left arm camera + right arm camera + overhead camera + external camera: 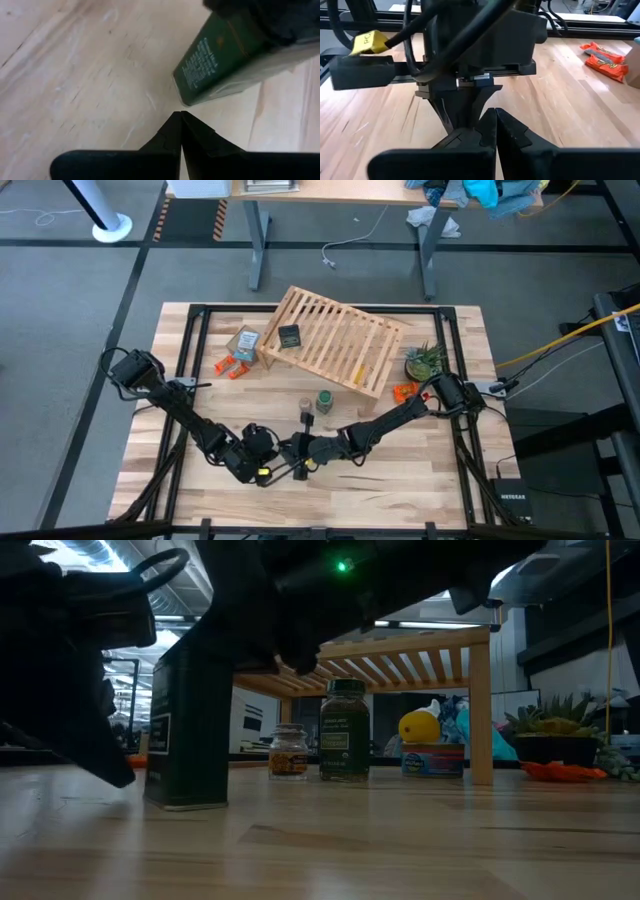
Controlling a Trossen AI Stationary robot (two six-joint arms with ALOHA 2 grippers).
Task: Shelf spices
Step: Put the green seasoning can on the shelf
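- The left gripper (180,122) sits low over the near middle of the table (420,470), its two dark fingers pressed tip to tip with nothing between them.
- One dark squarish jar (188,730) stands upright on the tabletop just beyond those closed tips, apart from them and gripped by neither claw. A dark part of an arm hangs over its top.
- The right gripper (495,122) reaches in from the right and faces the left gripper's body at close range. Its fingers are also pressed together and empty.
- From above, the two arms meet over this jar and hide it.
- The green round jar (324,400) stands upright farther back, between the grippers and the shelf (345,340), well apart from both claws.
- The tiny clear glass jar (306,408) stands just beside the green one, on its left.
- The second dark squarish jar (289,336) rests on the shelf's slats near its left end.
- The shelf lies tilted across the far middle of the table.
- A tan cardboard box (243,343) sits just left of the shelf, with orange pieces (232,367) on its near side.
- A potted plant (425,362) stands by the shelf's right end, with an orange packet (405,391) near it.
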